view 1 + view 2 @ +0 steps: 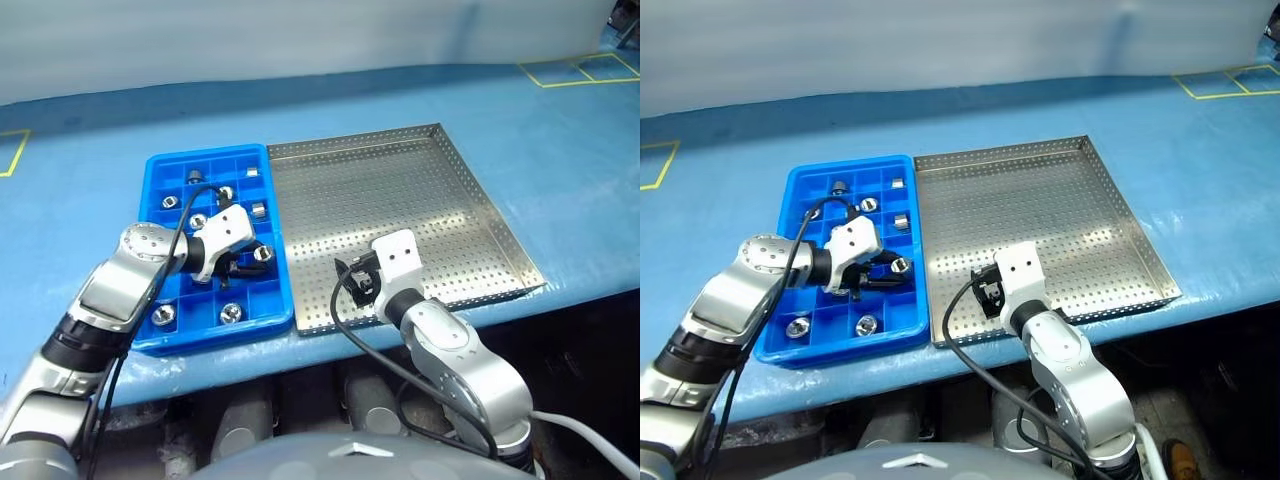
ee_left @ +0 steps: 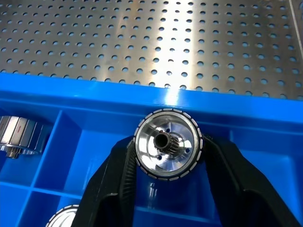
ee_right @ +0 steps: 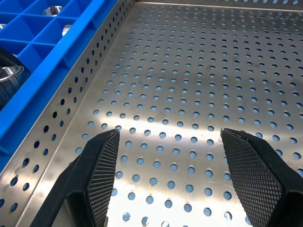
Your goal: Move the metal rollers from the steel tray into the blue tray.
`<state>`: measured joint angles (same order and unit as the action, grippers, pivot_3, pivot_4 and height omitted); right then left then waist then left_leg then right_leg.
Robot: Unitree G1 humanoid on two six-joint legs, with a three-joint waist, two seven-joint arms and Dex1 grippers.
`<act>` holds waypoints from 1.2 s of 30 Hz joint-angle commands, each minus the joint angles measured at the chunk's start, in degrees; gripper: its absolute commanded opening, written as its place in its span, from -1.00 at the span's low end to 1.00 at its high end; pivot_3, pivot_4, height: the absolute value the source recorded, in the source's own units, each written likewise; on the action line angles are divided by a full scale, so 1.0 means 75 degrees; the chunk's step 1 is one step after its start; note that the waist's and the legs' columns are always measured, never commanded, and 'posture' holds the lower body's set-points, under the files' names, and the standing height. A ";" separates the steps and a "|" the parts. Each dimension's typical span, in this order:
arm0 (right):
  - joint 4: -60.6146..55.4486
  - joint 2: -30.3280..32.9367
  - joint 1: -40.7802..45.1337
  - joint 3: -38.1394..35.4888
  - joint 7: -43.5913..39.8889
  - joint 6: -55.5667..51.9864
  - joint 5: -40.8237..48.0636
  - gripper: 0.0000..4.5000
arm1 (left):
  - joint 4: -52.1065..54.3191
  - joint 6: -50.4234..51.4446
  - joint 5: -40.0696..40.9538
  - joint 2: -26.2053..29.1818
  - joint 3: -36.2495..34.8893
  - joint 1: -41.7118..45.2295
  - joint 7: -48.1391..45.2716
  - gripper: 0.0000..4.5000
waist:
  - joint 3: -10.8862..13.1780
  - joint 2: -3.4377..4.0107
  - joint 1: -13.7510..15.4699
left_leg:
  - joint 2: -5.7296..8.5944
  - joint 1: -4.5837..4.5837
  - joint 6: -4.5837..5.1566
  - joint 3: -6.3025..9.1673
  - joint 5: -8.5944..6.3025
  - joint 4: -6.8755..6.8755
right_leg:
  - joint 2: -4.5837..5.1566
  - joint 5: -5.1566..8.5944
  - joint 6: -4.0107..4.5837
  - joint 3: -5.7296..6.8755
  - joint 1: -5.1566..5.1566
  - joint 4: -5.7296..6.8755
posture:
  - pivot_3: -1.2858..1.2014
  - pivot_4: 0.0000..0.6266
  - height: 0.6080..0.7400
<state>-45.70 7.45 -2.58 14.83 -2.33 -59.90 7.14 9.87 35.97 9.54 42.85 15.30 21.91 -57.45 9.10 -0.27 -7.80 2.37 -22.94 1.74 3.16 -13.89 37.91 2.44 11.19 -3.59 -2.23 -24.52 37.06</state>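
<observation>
The blue tray (image 1: 215, 160) lies left of the steel tray (image 1: 400, 200), and the two touch. Several metal rollers (image 1: 231, 312) sit in the blue tray's compartments. My left gripper (image 1: 250, 262) hangs over the blue tray's right column, opening around one roller (image 2: 168, 150), which sits just above a compartment beside the rim next to the steel tray. My right gripper (image 3: 168, 161) stands open and holds nothing, low over the steel tray's near left corner (image 1: 355, 283). I see no rollers on the steel tray's perforated floor.
Both trays rest on a blue table (image 1: 560, 160) close to its front edge (image 1: 500, 305). Yellow tape marks (image 1: 585, 68) lie at the far right and far left. A pale wall (image 1: 300, 30) runs behind the table.
</observation>
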 commanded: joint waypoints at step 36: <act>-0.0113 0.0944 -0.0423 -0.0274 -0.0896 0.2311 0.0016 0.61 | 0.1924 -0.2327 0.1333 -0.1853 -0.3417 -0.2956 0.2831 0.98 | -0.0004 -0.0014 0.0398 | -0.0007 0.0015 0.0002 -0.0011 -0.0001 0.0002 | 0.0007 -0.0014 0.0007 -0.0003 0.0013 -0.0017 | -0.01 -0.52 1.00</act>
<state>-46.12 14.35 -5.92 13.02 -8.17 -45.09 7.13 20.59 20.84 19.14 28.44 -10.13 -0.04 -35.71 9.07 -0.37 -4.81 2.31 -22.82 1.75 3.08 -13.89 37.92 2.50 11.09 -3.53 -2.23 -24.41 36.93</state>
